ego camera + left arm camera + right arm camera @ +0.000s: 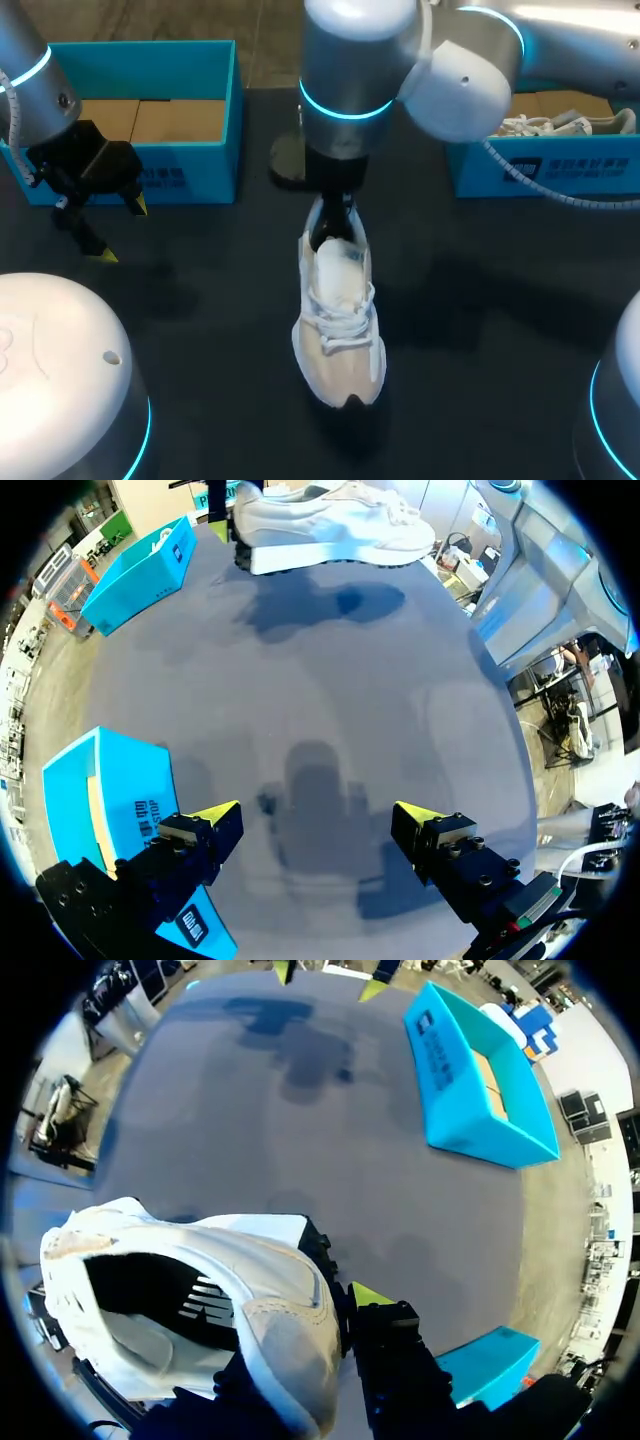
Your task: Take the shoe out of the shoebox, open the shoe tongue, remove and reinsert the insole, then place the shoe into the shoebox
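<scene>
Right arm (350,90) stands vertical, gripper (334,224) clamping the shoe (340,320) by its heel.

Shoe (338,320) centre, left shoebox (190,182) and right shoebox (545,172) behind

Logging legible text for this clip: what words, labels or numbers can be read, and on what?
Left blue cardboard shoebox, front wall: dark print, too blurred to read.
Right blue cardboard shoebox, front wall: dark print, too blurred.
White lace-up sneaker: no text readable.

Robot lab, with arms (350,70) over table (200,330)
</scene>
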You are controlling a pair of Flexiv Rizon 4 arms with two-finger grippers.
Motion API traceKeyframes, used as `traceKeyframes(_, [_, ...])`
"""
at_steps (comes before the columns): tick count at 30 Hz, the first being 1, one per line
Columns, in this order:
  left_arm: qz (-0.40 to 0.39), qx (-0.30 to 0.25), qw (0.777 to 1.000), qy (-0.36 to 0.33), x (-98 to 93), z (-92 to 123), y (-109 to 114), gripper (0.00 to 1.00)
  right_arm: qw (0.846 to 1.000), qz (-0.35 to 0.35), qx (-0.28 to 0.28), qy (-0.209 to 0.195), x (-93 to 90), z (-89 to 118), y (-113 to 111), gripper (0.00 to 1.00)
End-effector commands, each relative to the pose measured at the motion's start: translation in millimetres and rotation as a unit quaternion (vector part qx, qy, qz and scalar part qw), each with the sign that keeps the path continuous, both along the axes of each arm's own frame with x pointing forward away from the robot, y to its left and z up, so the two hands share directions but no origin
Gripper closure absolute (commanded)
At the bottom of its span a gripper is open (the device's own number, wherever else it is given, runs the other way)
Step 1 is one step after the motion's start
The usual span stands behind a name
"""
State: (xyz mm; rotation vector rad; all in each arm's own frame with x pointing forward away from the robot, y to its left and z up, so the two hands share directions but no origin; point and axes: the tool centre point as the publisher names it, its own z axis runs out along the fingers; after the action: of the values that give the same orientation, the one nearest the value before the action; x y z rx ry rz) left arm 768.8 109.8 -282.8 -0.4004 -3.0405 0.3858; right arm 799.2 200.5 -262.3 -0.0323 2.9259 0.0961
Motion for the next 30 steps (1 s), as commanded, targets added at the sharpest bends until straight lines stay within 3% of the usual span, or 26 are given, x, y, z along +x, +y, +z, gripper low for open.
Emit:
traceKeyframes(1, [0.000,0.001,1.000,-0.001,-0.9,0,0,0.00,1.000,0.011,0.001,-0.003,29.1,31,-28,1.00])
traceKeyframes(3, [0.000,0.001,1.000,-0.001,-0.9,0,0,0.00,1.000,0.010,-0.023,-0.003,44.5,42,-40,1.00])
traceKeyframes(14, [0.000,0.001,1.000,-0.001,-0.9,0,0,0.00,0.999,0.005,-0.044,-0.025,113.3,97,-103,1.00])
traceKeyframes(30, [0.000,0.001,1.000,-0.001,-0.9,0,0,0.00,0.999,0.005,-0.044,-0.025,113.3,97,-103,1.00])
